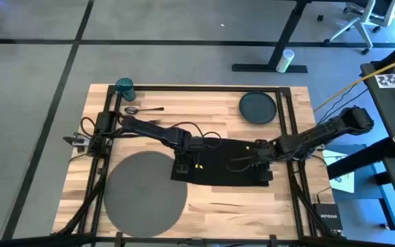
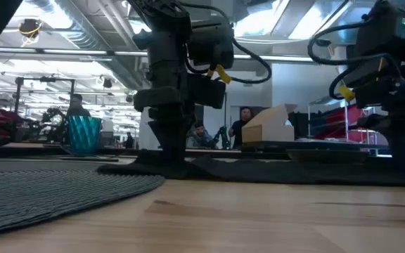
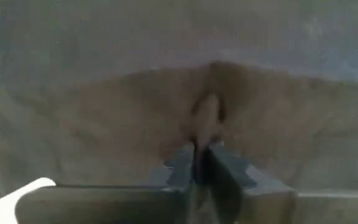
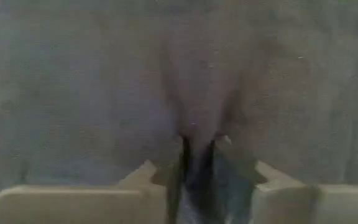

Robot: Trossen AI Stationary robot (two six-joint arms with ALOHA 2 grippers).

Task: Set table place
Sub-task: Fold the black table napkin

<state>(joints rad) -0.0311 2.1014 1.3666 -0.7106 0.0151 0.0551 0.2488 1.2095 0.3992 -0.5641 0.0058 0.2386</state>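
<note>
Grey woven mat (image 1: 145,190), round, lies at the left front of the table (image 1: 252,206), flat, nothing on it.

Teal cup (image 1: 125,86): upright at the far left corner, well apart from the mat. Metal fork and spoon (image 1: 142,110): lying just beside the cup, not yet placed.

Left gripper (image 1: 182,167): down on the left end of the black cloth napkin (image 1: 228,161), just beside the mat's right edge. In the left wrist view its fingers (image 3: 219,180) stand nearly together with a ridge of cloth pinched up between them.

Black cloth napkin: spread across mid-table between the two arms, its left end touching or nearly touching the mat.

Right gripper (image 1: 260,156): down on the napkin's right end. The right wrist view shows the fingers (image 4: 235,180) drawn narrow on a fold of fabric.

Dark round plate (image 1: 257,108): at the far right of the table, apart from the napkin.

Hazards, as judged:
- Both pinches look shallow; if one end slips during a lift, the cloth would swing and bunch.
- Uneven travel of the two arms would twist or stretch the napkin instead of folding it squarely.
- The left end sits close to the mat; dragging it could catch and shift the mat's edge.
- Fingers pressed this low may scrape the wood or grip only a single layer.
</note>
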